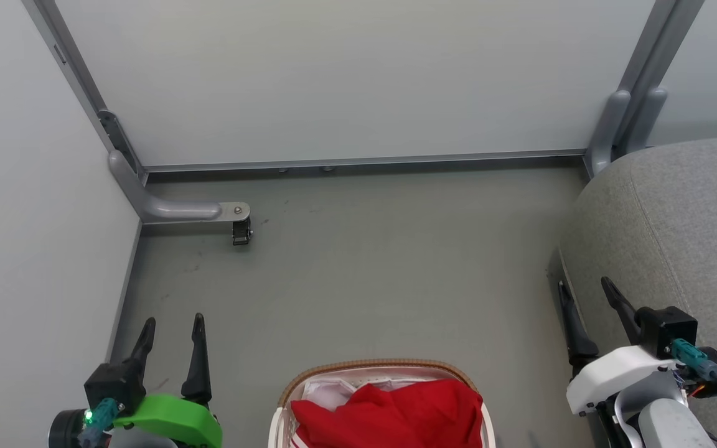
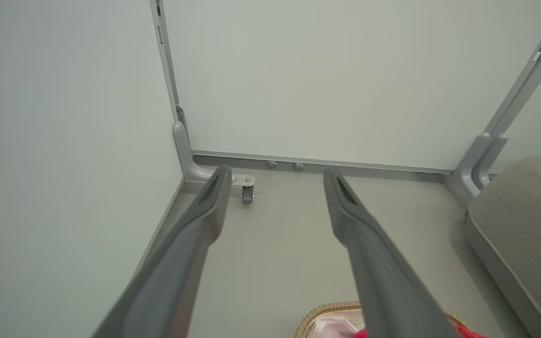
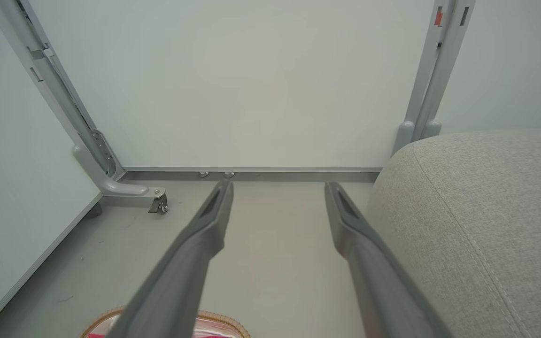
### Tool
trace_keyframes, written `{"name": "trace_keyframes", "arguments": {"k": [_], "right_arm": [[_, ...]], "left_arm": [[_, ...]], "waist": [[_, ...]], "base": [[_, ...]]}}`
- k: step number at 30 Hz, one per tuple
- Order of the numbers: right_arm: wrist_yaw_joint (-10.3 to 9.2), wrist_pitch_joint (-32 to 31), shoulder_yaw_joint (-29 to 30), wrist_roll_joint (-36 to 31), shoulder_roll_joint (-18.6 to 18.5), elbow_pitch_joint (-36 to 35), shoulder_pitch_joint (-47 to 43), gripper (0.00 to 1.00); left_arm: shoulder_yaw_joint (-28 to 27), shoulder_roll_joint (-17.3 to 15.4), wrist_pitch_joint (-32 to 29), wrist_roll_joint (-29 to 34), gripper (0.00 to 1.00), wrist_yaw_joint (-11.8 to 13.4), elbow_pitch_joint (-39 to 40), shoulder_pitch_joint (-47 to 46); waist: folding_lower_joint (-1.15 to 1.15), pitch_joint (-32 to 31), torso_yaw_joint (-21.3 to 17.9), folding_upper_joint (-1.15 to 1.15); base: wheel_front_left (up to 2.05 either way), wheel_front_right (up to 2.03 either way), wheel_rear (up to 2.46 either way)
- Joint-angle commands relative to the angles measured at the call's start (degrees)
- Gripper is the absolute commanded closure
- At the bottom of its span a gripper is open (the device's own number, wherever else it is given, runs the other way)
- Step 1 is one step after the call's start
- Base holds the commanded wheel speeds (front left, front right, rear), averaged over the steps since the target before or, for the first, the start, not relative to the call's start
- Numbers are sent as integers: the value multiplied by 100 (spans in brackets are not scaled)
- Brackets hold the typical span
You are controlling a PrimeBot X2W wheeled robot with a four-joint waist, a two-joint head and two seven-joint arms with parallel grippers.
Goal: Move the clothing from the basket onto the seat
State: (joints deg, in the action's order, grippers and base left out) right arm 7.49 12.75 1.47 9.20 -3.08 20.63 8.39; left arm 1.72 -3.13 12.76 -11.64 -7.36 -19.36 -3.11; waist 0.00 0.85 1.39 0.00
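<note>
Left jaws and right jaws stand wide, empty; the bright red soft fabric clothing (image 1: 389,414) lies heaped in the oval white brown-rimmed basket (image 1: 371,363); light and floppy, it probably suits a pinch at its top fold.

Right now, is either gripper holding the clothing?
No: the clothing lies in the basket, and left gripper and right gripper stand open, empty.

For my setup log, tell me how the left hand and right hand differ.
The left hand has a green mount; the right hand a white one. The left hand hangs over floor beside the wall panel; the right hand hangs beside the seat. Both are open and empty.
</note>
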Motion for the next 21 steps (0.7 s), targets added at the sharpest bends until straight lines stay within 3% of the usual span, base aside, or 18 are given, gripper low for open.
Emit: {"name": "trace_keyframes", "arguments": {"k": [1, 11, 21], "right_arm": [[1, 55, 27, -144, -12, 20, 6, 0], [0, 157, -16, -576, 3, 131, 63, 0], [-1, 254, -139, -1012, 0, 121, 400, 0]], "left_arm": [[13, 1, 56, 109, 0, -15, -10, 57], [426, 11, 155, 352, 0, -18, -110, 60], [1363, 3, 263, 343, 0, -21, -433, -520]], "waist": [[0, -4, 3, 0], [0, 99, -40, 0], [0, 962, -390, 0]], "base": [[0, 0, 0], [0, 0, 0], [0, 0, 0]]}}
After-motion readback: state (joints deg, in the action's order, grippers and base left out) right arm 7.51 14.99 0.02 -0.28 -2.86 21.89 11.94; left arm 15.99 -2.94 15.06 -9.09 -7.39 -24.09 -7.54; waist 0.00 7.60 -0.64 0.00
